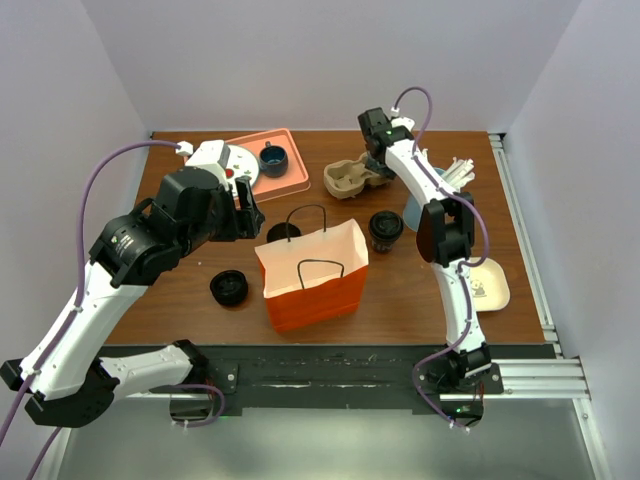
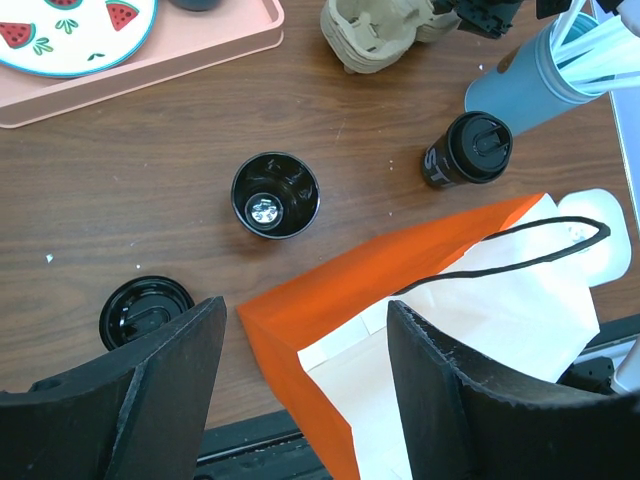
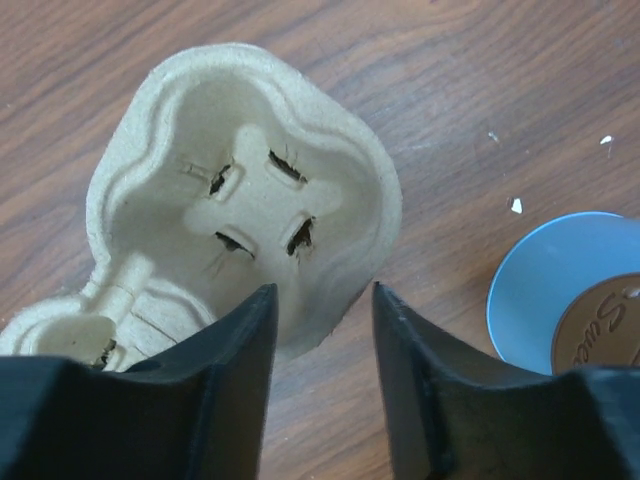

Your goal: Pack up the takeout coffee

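Takeout coffee, a dark cup under its black sip lid, stood upright on the brown table, just right of the orange paper bag and apart from it. In the left wrist view the takeout coffee stood beyond the bag's far corner, near the blue tumbler that held white straws.

The bag stood open at mid-table, white inside, with its black cord handles up. Behind its left corner stood a lidless dark cup, and to the bag's left a loose black lid lay flat on the wood.

The left gripper hung high over the bag's left side with its jaws spread wide and nothing between them.

The right gripper was at the back of the table, over the pulp cup carrier. Its jaws stood parted by a narrow gap, and the carrier's near rim showed in that gap. Whether the fingers touched the pulp could not be told.

A pink tray sat at the back left with a watermelon-print plate and a small blue cup on it. A white dish lay by the right edge.
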You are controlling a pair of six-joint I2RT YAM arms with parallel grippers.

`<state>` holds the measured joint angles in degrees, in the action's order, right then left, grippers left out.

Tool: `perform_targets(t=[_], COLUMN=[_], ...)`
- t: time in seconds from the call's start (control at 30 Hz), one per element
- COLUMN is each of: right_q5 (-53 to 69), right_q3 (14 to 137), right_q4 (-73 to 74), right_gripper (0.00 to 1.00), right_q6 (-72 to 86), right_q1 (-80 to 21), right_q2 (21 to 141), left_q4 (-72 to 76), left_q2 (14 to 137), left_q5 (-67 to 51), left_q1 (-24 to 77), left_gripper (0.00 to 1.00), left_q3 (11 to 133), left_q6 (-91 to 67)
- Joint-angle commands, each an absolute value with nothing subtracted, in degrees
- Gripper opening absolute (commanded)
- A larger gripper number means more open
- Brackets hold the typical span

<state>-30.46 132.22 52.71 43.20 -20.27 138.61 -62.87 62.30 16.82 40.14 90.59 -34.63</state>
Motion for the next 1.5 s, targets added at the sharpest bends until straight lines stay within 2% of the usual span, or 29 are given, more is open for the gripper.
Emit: perform_targets(t=[0.0, 0.23, 0.43, 0.73, 1.2, 1.27, 1.3, 1.47], right_q5=[-30.85, -27.34, -26.02, -23.82, -23.12, -22.33, -21.80, -23.82], right_q3=[134.03, 132.98, 131.66, 131.48, 133.95, 135.51, 136.05, 135.70], right_q4=[49.84, 46.41, 43.42, 41.84, 40.78, 42.61, 43.15, 43.16], right_gripper=[0.41, 0.22, 0.18, 0.00, 0.00, 0.05, 0.12, 0.32], right_q6=[43.07, 36.22, 30.95, 29.27, 28.91, 31.54, 32.34, 36.47], right_q1=[-18.99, -18.28, -18.19, -17.40, -17.14, -17.14, -17.40, -19.68], right_q2=[138.95, 138.08, 136.58, 136.06, 133.77, 134.73, 135.00, 134.56], left_q4=[-62.58, -62.23, -61.17, -61.52, -62.05, -62.05, -61.96, -61.61], left_q2=[62.14, 62.40, 63.02, 63.19, 62.84, 62.75, 62.75, 63.10], left_q5=[17.93, 18.28, 17.67, 17.49, 17.31, 17.14, 17.14, 16.61], left_q1=[39.82, 39.81, 39.81, 39.81, 39.81, 39.81, 39.90, 39.90], left_gripper=[0.71, 0.71, 0.71, 0.71, 0.70, 0.70, 0.70, 0.71], left_q3=[92.37, 92.20, 91.84, 92.55, 92.46, 92.29, 92.20, 92.02], left_q6=[-33.22, -33.40, -33.66, -34.01, -34.98, -34.98, -35.07, -34.72])
